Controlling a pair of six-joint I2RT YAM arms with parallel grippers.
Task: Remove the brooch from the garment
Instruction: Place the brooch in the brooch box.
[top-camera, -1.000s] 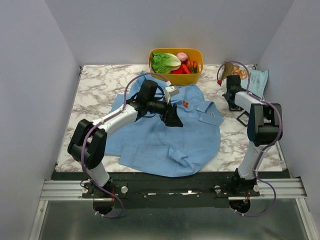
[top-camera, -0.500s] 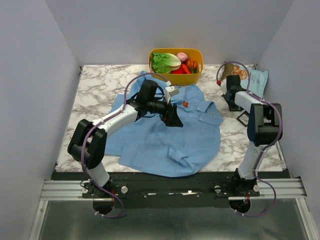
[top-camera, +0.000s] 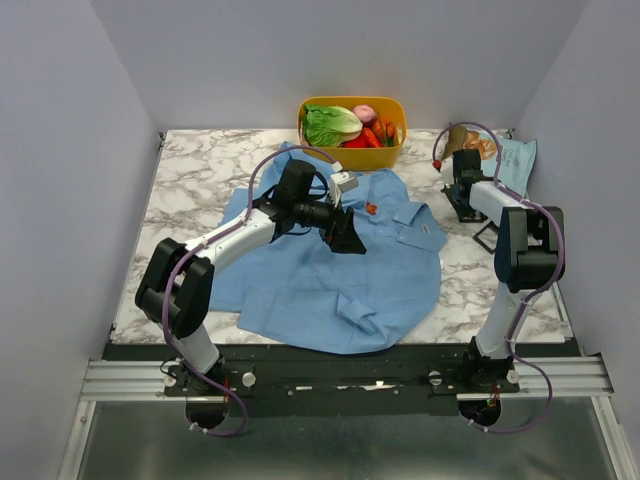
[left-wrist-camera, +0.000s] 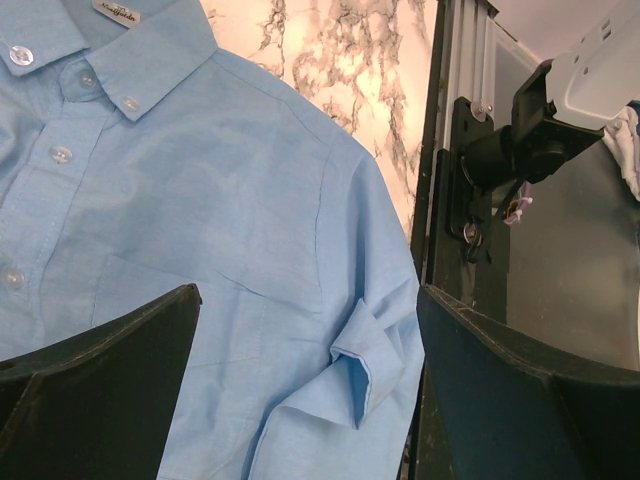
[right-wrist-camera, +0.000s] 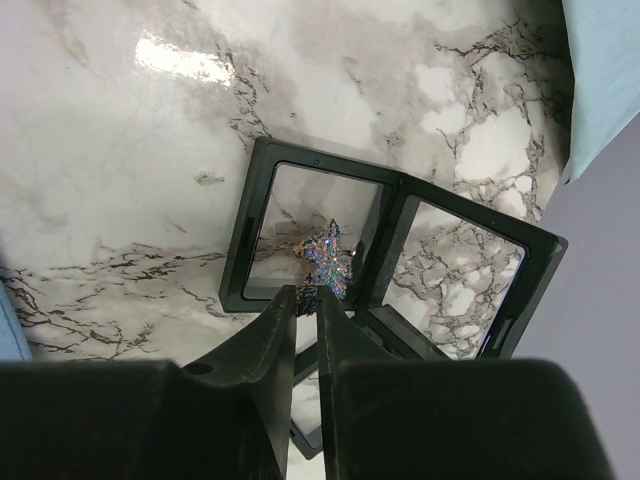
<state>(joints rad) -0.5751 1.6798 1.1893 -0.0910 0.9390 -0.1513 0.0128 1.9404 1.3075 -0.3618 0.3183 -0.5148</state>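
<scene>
Our right fingers (right-wrist-camera: 268, 350) are parting to a slit above the brooch (right-wrist-camera: 328, 258) in its black case (right-wrist-camera: 248, 235), left fingers (left-wrist-camera: 100, 390) gaping over the garment (left-wrist-camera: 200, 200), so we judge removal done.

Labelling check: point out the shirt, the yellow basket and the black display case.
shirt (top-camera: 330, 280), top view, front panel
yellow basket (top-camera: 340, 101), top view, far rim
black display case (right-wrist-camera: 320, 162), right wrist view, left frame's upper edge

Bright, even light; glare patch on table (right-wrist-camera: 175, 58).
</scene>
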